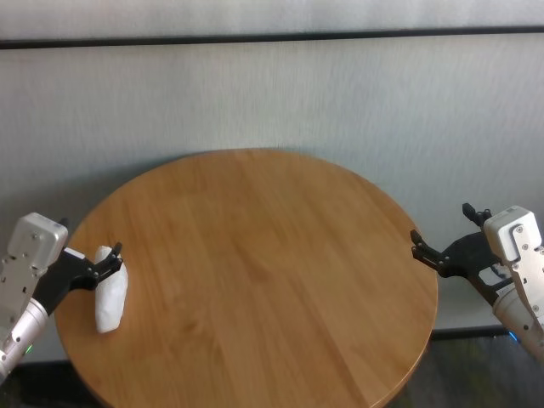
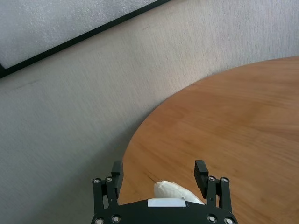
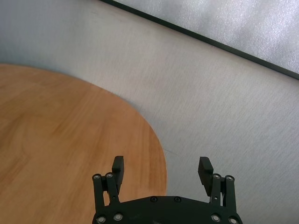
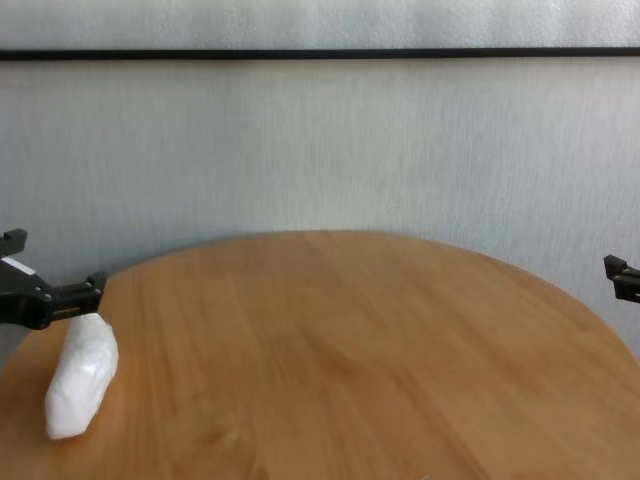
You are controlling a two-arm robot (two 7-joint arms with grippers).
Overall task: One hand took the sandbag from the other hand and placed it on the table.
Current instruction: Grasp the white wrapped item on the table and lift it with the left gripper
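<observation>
Lying flat on the round wooden tabletop point(image 1: 255, 272), the white sandbag point(image 1: 111, 289) rests near the tabletop's left edge, its long axis running roughly toward and away from the robot, its surface lumpy and slightly crinkled. The chest view shows the same pouch point(image 4: 80, 376) resting on the wood at the left side. The left tool point(image 1: 100, 262), on the arm with the green light, sits at the sandbag's far end with its black fingers spread wide; one fingertip appears at or just over the top of the pouch, though contact cannot be confirmed. In the left wrist view the sandbag's end point(image 2: 176, 191) shows between the parted fingers of that tool point(image 2: 159, 171), with clear gaps on either side, so nothing is clamped. The right tool point(image 1: 442, 238), on the arm with the blue light, hangs just beyond the tabletop's right edge, well apart from the sandbag, its fingers likewise spread wide and holding nothing. The right wrist view confirms the parted fingers point(image 3: 161, 168) over the tabletop's rim and the grey wall.
</observation>
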